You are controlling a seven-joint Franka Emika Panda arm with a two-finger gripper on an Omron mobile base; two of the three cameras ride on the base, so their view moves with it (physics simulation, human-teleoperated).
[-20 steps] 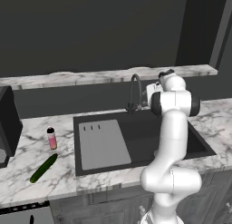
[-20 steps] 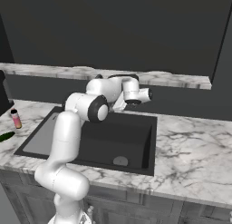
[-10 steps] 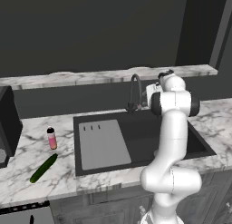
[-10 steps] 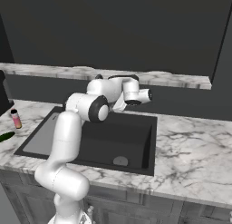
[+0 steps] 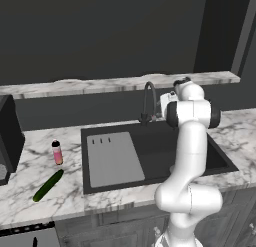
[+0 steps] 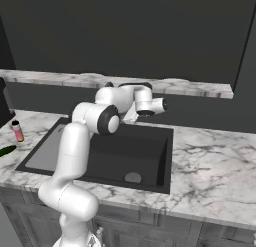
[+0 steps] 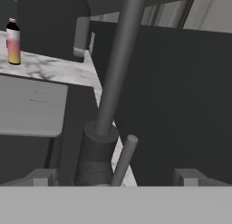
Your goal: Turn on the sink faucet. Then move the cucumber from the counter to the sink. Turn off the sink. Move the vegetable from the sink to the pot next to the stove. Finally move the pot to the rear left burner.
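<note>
Two finger tips of the tool (image 7: pixel 115 177) stood wide apart, holding nothing, straddling the faucet's thin lever (image 7: pixel 124 160) beside the faucet (image 5: pixel 148 102) base, presumably lined up to push it on. From the left base view, the faucet rose at 12 o'clock of the sink (image 5: pixel 220 158); no water ran. Cucumber (image 5: pixel 48 185) lay untouched on the surface (image 5: pixel 65 203) at the sink's 8 o'clock, pink bottle (image 5: pixel 57 152) just beyond it.
</note>
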